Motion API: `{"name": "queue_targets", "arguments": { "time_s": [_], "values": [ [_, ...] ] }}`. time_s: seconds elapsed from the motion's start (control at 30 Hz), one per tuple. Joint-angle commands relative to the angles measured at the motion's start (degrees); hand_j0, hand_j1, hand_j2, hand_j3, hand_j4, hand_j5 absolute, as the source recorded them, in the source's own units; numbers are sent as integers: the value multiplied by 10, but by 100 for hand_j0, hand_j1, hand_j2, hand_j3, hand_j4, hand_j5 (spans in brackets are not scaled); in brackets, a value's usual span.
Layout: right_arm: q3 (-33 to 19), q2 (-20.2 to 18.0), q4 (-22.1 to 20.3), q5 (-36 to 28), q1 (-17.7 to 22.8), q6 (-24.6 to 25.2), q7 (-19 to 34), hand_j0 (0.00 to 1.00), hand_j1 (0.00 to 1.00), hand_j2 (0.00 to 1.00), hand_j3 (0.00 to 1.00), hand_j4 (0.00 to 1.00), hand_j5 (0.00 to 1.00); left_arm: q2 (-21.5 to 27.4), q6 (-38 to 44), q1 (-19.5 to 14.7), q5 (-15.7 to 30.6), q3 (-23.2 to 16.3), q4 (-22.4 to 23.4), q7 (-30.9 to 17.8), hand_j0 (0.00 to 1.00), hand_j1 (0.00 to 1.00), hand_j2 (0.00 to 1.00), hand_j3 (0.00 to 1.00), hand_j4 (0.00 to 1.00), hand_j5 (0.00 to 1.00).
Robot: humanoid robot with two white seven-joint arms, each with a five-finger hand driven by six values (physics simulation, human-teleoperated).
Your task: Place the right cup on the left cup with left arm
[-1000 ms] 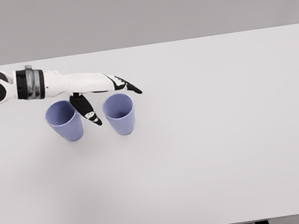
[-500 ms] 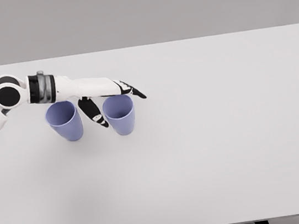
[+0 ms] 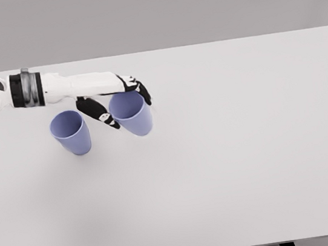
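Since a moment ago your left hand (image 3: 118, 99) has closed around the right cup (image 3: 131, 113), hiding its far rim; the left cup (image 3: 71, 132) stands apart.

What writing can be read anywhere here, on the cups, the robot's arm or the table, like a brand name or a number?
None: no text, label, brand, number or sign shows anywhere.
Right cup, gripped by the left hand: plain blue, no print.
Left cup: plain blue, no print.
Left arm: white with black and grey bands, no lettering.
Table: bare white, unmarked.
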Motion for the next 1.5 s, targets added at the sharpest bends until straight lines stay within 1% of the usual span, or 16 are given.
{"name": "queue_targets", "arguments": {
  "time_s": [0.0, 0.07, 0.1, 0.2, 0.33, 0.43, 0.5, 0.63, 0.7, 0.73, 0.8, 1.13, 1.23, 1.33, 1.47],
  "values": [
    [0, 0, 0, 0, 0, 0, 0, 100, 100, 100, 100, 100, 100, 66, 1, -3, 32, 20, -62, 1, 45, 45, 45, 45, 45, 45],
    [0, 0, 0, 0, 0, 0, 0, 100, 100, 100, 100, 100, 100, 111, 1, -18, 48, 20, -94, 1, 45, 45, 45, 45, 45, 45],
    [0, 0, 0, 0, 0, -1, 0, 100, 100, 100, 100, 100, 100, 138, 1, -29, 63, 20, -112, 1, 45, 45, 45, 45, 45, 45],
    [0, 0, 0, 0, 0, -1, 0, 100, 100, 100, 100, 100, 100, 196, 1, -45, 70, 20, -134, 1, 46, 46, 46, 46, 46, 46],
    [0, 0, 0, 0, 0, -1, 0, 100, 100, 100, 100, 100, 100, 240, 1, -47, 70, 19, -154, 1, 46, 46, 46, 46, 46, 46],
    [0, 0, 0, 0, 0, -1, 0, 100, 100, 100, 100, 100, 100, 262, 1, -47, 69, 14, -156, 1, 46, 46, 46, 46, 46, 46],
    [0, 0, 0, 0, 0, -1, 0, 100, 100, 100, 100, 100, 100, 265, 1, -47, 65, 11, -147, 1, 47, 47, 47, 47, 47, 47],
    [0, 0, 0, 0, 0, -1, 0, 100, 100, 100, 100, 100, 100, 259, 1, -41, 59, 8, -109, 1, 47, 47, 47, 47, 47, 47],
    [0, 0, 0, 0, 0, 0, 0, 100, 100, 100, 100, 100, 100, 249, 1, -39, 53, 7, -93, 1, 47, 47, 47, 47, 47, 47],
    [0, 0, 0, 0, 0, 0, 0, 100, 100, 100, 100, 100, 100, 247, 1, -39, 53, 7, -92, 1, 48, 48, 48, 48, 48, 48],
    [0, 0, 0, 0, 0, -1, 0, 100, 100, 100, 100, 100, 100, 232, 1, -37, 53, -4, -83, 1, 48, 48, 48, 48, 48, 48],
    [0, 0, 0, 0, 0, -1, 0, 100, 100, 100, 100, 100, 100, 232, 1, -34, 54, -4, -84, 1, 48, 48, 48, 48, 48, 48],
    [0, 0, 0, 0, 0, -1, 0, 100, 100, 100, 100, 100, 100, 230, 1, -34, 54, -4, -78, 1, 48, 48, 48, 48, 48, 48],
    [0, 0, 0, 0, 0, -1, 0, 100, 100, 100, 100, 100, 100, 224, 1, -23, 54, -3, -70, 1, 49, 49, 49, 49, 49, 49],
    [0, 0, 0, 0, 0, 0, 0, 100, 100, 100, 100, 100, 100, 223, 1, -19, 54, -1, -68, 1, 49, 49, 49, 49, 49, 49]
  ]
}}
